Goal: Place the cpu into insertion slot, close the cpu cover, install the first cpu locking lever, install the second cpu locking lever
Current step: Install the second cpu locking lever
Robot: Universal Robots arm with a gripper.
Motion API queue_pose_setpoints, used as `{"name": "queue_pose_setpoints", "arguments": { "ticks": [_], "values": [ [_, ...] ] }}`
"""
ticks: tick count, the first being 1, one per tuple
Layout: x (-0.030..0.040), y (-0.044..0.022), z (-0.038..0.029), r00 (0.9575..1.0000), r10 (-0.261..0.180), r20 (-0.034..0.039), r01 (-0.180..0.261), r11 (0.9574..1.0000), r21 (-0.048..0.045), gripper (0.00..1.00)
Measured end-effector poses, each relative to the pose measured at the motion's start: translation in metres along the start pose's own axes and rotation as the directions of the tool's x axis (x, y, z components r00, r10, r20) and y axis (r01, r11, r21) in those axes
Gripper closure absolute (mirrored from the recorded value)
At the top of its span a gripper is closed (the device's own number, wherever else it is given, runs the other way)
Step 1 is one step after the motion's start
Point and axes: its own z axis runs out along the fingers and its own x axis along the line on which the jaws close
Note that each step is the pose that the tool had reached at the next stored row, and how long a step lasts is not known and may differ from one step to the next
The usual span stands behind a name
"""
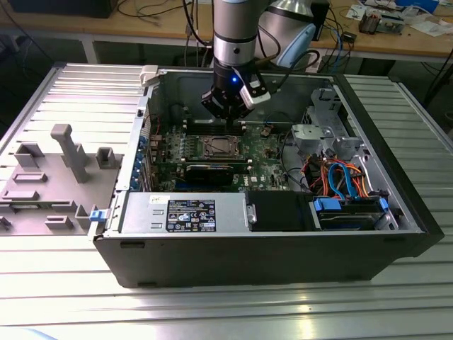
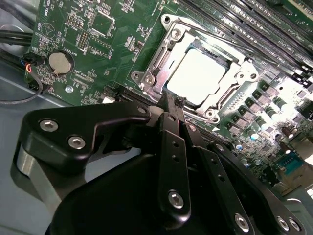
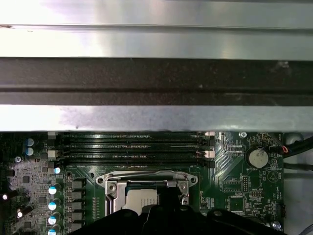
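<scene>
Now the black metal hand (image 2: 168, 98), its fingers pinched together and holding nothing, hangs just above the small flat silver square cpu (image 2: 198, 76), a light, easily hurt chip lying in its metal-framed insertion slot (image 2: 146, 78), best touched by its edges.

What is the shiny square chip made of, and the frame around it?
The small square silver-grey cpu looks like smooth bare metal on top: it glares almost white under the light. The dull grey cpu cover framing it seems thin stamped sheet metal, with bent edges and screw heads at the corners.
</scene>
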Motion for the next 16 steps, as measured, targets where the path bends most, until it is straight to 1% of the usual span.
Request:
{"name": "queue_pose_setpoints", "arguments": {
  "ticks": [10,16],
  "values": [
    [0.0,-0.0031,-0.0001,1.0,0.0,0.0001,0.0,1.0,0.0001,0.89],
    [0.0,-0.0033,-0.0001,1.0,0.0,0.0,0.0,1.0,0.0,0.89]
  ]
}}
